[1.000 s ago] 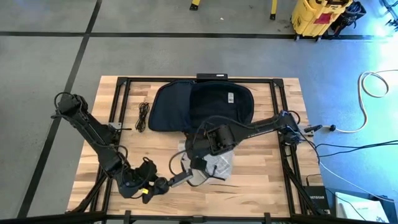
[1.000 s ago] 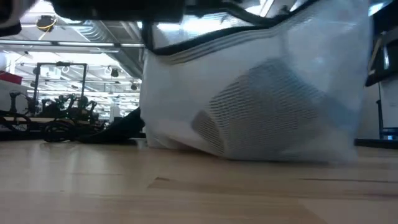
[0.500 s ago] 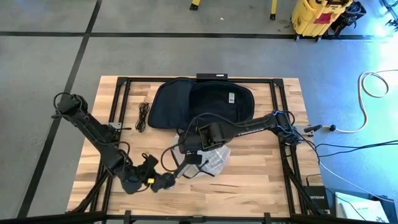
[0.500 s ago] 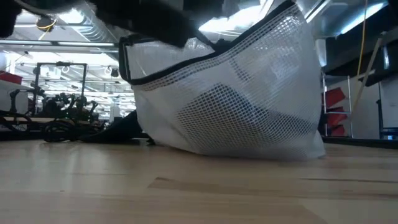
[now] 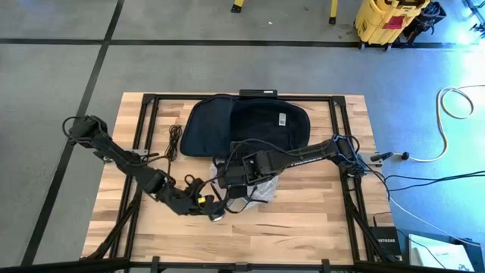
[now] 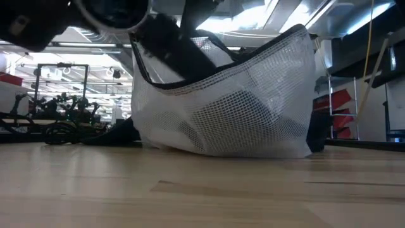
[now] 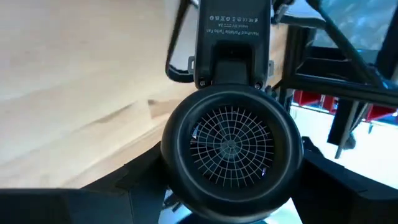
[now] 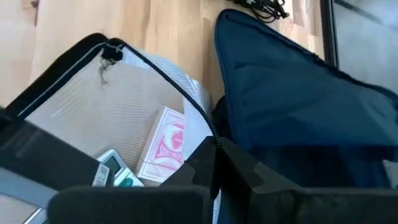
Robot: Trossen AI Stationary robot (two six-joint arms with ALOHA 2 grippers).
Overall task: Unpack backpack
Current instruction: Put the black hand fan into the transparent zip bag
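Note:
The dark navy backpack (image 5: 250, 125) lies flat at the table's far middle. In front of it stands a white mesh pouch (image 6: 240, 107) with black trim, its bottom on the table and its mouth up. Inside it shows a red-and-white card pack (image 8: 163, 146). My right gripper (image 5: 231, 180) is shut on the pouch's rim. My left gripper (image 5: 211, 210), just near-left of the pouch, holds a black handheld fan (image 7: 230, 140). The fan's handle (image 7: 233, 37) points away from the gripper toward the pouch. Whether the handle's end is inside the mouth I cannot tell. My left gripper has the fan's round grilled head (image 7: 171, 162) between its two fingers (image 7: 134, 180), one on each side of the head. The fan is clear of the table, its handle reaching forward beyond the fingertips. My right gripper pinches the black-trimmed rim (image 8: 208, 127) of the pouch between its shut fingers, slanting down from above. The rim is held up and the mouth gapes, while the pouch's bottom (image 6: 221, 152) stays on the table.
A coiled dark cord (image 5: 174, 142) lies left of the backpack. Bare wood (image 5: 318, 220) stretches along the near and right parts of the table. Black frame rails (image 5: 345, 152) run along both sides.
My left gripper has swung with the fan from the near edge toward the pouch and has rolled about its own line. My right gripper has rolled and sunk a little. The pouch has shifted away from the near edge and its mouth has opened wider.

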